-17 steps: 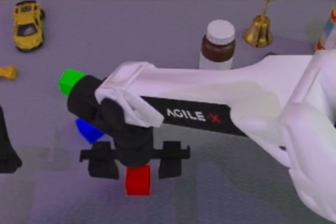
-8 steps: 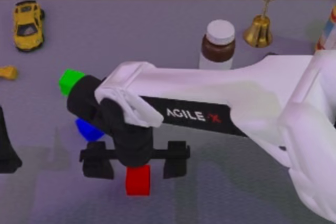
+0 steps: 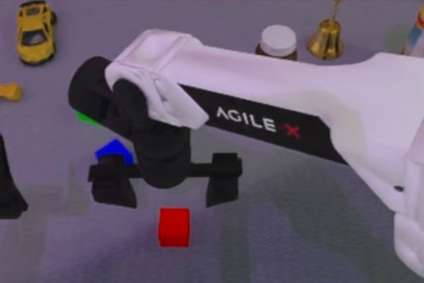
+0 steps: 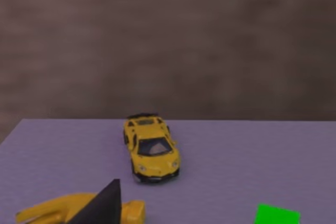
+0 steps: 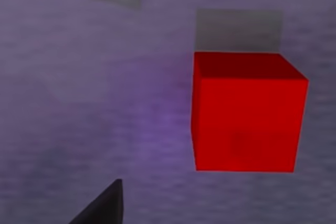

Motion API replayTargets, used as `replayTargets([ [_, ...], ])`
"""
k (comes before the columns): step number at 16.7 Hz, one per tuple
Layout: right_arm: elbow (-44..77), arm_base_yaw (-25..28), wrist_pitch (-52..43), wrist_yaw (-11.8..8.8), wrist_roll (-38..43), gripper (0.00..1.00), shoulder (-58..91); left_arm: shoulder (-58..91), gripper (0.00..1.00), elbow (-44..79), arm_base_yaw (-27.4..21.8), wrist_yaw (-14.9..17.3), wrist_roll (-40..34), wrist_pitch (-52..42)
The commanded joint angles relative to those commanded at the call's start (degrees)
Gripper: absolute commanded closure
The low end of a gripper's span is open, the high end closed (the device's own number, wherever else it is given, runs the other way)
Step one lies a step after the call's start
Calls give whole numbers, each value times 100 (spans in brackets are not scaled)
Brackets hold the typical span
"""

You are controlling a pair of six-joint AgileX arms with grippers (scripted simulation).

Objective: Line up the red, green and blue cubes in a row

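- Right gripper (image 3: 165, 187): fingers spread wide, holding nothing, hanging above the table (image 3: 298, 230) left of centre. Its arm reaches in from 3 o'clock.
- Red cube (image 3: 174, 226): flat on the table, clear of both fingers, just toward 6 o'clock from the gap between them. In the right wrist view it (image 5: 247, 114) sits alone on bare surface.
- Blue cube (image 3: 114, 151): partly hidden under the wrist, near the left-hand finger, at about 10 o'clock from the red cube.
- Green cube (image 3: 85, 116): only a sliver shows at the edge of the black wrist housing, at 11 o'clock from the blue cube. The left wrist view shows it (image 4: 277, 215) resting on the table.
- The three cubes stand apart, none touching.
- Left gripper (image 3: 8, 193): at the table's left edge, about 9 o'clock; cannot tell how its fingers stand.
- Yellow car (image 3: 35, 30): far left corner, well apart from the cubes.
- Jar (image 3: 277, 42) and bell (image 3: 326, 38): far side, around 1 o'clock.
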Motion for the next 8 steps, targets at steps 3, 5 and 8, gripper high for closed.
replayTargets([
  [3, 24, 1, -27, 1, -2, 0, -15, 0, 0, 0, 0, 0, 0, 0],
  [5, 13, -33, -12, 1, -2, 0, 4, 0, 0, 0, 0, 0, 0, 0],
  [8, -257, -169, 157, 105, -186, 0, -305, 326, 0, 320, -62, 64, 71, -209],
])
